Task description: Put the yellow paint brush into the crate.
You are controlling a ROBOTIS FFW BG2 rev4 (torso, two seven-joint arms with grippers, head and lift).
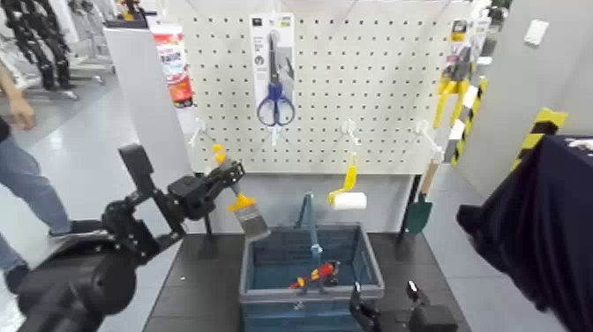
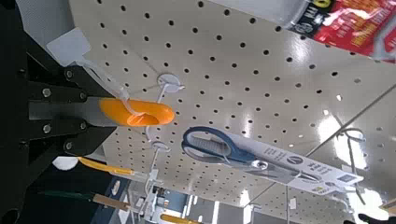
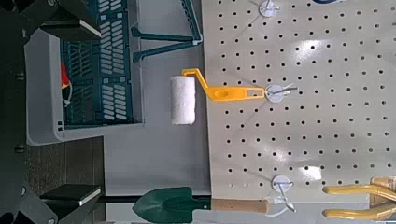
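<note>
Here, yellow-orange paint brush [image 1: 250,219], bristles pale and wide, pinched in the left hand [image 1: 231,171], right hand [image 1: 386,302] spread wide

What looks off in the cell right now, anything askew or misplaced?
Mainly the red-and-yellow tool: it lies loose and slanted inside the crate, while the other tools hang on the pegboard. Could be intended. The paint brush tilts in the left pincer, likely just its grip angle. No spill visible.
</note>
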